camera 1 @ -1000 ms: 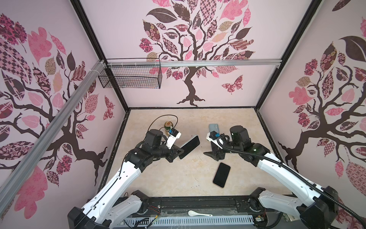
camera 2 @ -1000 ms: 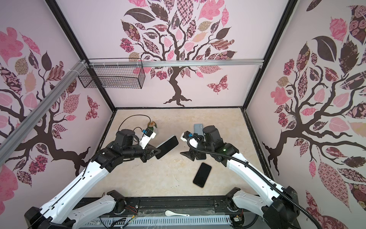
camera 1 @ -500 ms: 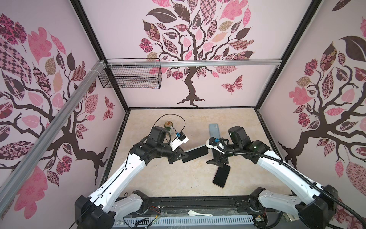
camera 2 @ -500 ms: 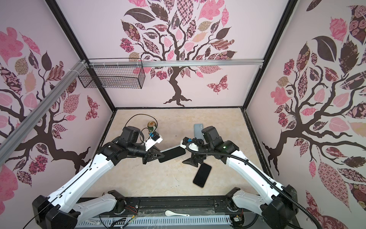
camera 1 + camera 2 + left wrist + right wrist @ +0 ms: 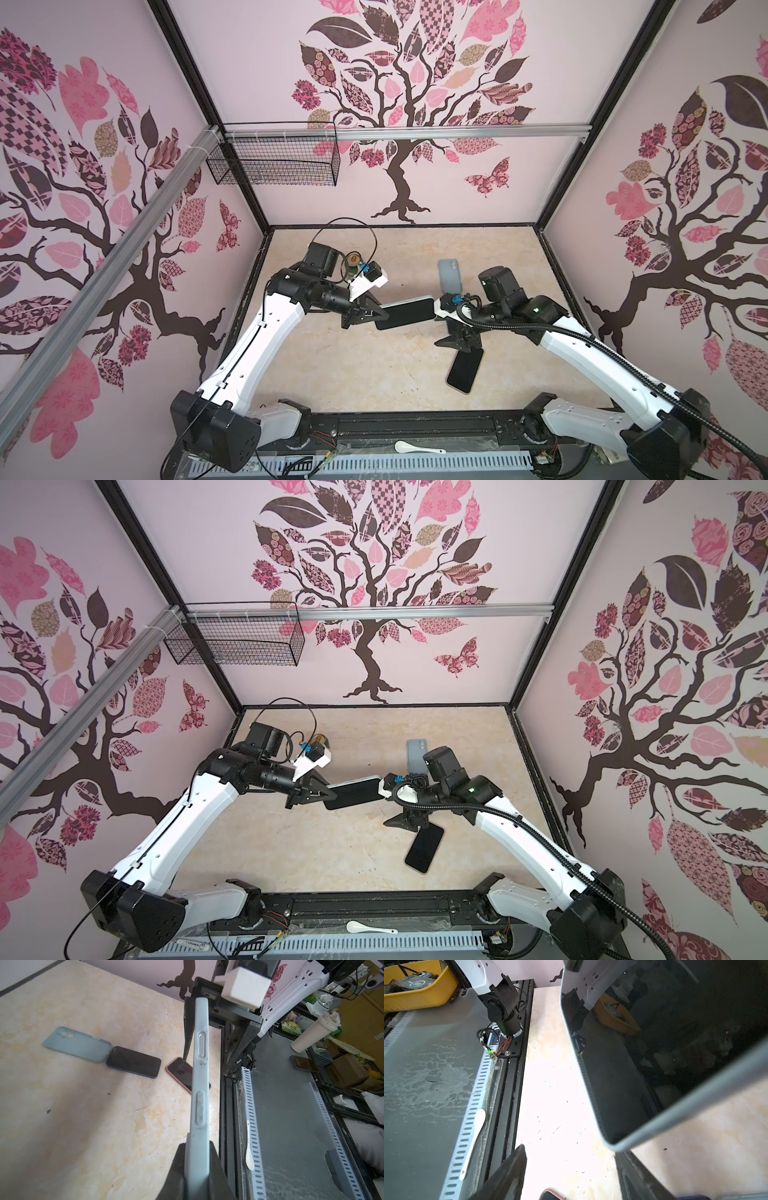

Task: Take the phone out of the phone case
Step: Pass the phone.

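Blue-grey and rubbery-looking, the phone case point(image 5: 200, 1084) is clamped at one short end by the left gripper point(image 5: 374, 318), jaws closed tight on its front and back. The phone point(image 5: 406, 312) is seated fully inside, dark screen turned to the front, and the whole thing is held roughly level in the air above the surface point(image 5: 332, 374), between the two arms. Probably it's held out like that so the free end gets offered to the other arm, since a case can't really be peeled off with one grip alone.

The right gripper point(image 5: 457, 344) is spread open with nothing in it: in the right wrist view a clear gap is seen between the fingers point(image 5: 508, 1178), with the cased phone's free end just beyond them. It's hung well above a pink-rimmed phone point(image 5: 465, 370) lying flat on the surface; that one isn't touched.

An empty blue case point(image 5: 450, 276) and a dark blue phone point(image 5: 134, 1061) are laid end to end further back, so that's guessed to be the finished look: phone and case parted and set down. A pinch on the free corner would be needed next, and slipping on the smooth glass is reckoned the likely risk.
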Controlling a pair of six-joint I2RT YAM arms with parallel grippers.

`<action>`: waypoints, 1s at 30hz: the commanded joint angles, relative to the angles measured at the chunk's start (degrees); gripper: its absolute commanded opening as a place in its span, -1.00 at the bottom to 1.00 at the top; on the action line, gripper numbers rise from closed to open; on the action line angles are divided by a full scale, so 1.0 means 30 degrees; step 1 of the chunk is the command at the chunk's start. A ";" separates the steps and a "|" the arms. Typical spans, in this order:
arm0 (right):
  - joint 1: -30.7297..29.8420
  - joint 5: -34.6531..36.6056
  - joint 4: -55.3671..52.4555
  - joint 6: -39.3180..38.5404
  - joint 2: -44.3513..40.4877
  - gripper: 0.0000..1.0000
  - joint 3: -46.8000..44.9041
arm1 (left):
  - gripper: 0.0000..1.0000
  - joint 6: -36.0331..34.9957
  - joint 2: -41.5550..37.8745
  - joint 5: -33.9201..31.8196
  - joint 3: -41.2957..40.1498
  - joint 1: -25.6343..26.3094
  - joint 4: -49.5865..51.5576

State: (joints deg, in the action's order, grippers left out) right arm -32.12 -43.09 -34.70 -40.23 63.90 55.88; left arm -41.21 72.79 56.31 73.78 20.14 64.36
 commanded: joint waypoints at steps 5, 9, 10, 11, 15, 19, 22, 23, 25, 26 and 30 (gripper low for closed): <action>-0.0144 -0.0234 -0.1584 -0.1079 -0.0015 0.36 0.1546 | -1.00 -0.2218 -0.0734 0.0721 0.0430 -0.0004 0.1819; -0.1379 0.0727 -0.1773 -0.1563 0.0233 0.35 0.1668 | -1.00 -0.1732 -0.1287 0.0053 -0.0105 0.0017 0.1216; -0.1786 0.1097 -0.1631 -0.1682 0.0215 0.35 0.1594 | -1.00 -0.1786 -0.1297 0.0066 -0.0144 0.0021 0.1269; -0.2094 0.1373 -0.1392 -0.1763 0.0233 0.34 0.1532 | -1.00 -0.1790 -0.1305 0.0095 -0.0153 0.0023 0.1273; -0.2279 0.1123 -0.1045 -0.1740 0.0509 0.19 0.1725 | -1.00 -0.1823 -0.1270 -0.0014 -0.0188 0.0010 0.1307; -0.2282 0.0954 -0.1306 -0.1877 0.0825 -0.02 0.2076 | -1.00 -0.1885 -0.1209 -0.0052 -0.0160 0.0028 0.1399; -0.2251 0.0663 -0.1601 -0.1883 0.1018 -0.10 0.2324 | -1.00 -0.1856 -0.1145 -0.0277 -0.0160 0.0025 0.1397; -0.2252 0.0584 -0.1688 -0.1858 0.1052 -0.11 0.2400 | -1.00 -0.1851 -0.1146 -0.0336 -0.0190 0.0025 0.1382; -0.2220 0.0397 -0.1892 -0.1807 0.1176 -0.11 0.2578 | -1.00 -0.1849 -0.1094 -0.0424 -0.0210 0.0025 0.1398; -0.2206 0.0289 -0.1988 -0.1727 0.1285 -0.10 0.2715 | -1.00 -0.1849 -0.1094 -0.0454 -0.0214 0.0025 0.1380; -0.1926 -0.0263 -0.2499 -0.1482 0.1896 -0.12 0.3256 | -1.00 -0.1820 -0.1110 -0.0560 -0.0276 0.0027 0.1340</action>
State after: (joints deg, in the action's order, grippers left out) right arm -38.39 -40.62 -40.07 -45.01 68.16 63.16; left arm -45.56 69.65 53.49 73.69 20.18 69.12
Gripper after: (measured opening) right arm 0.443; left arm 0.131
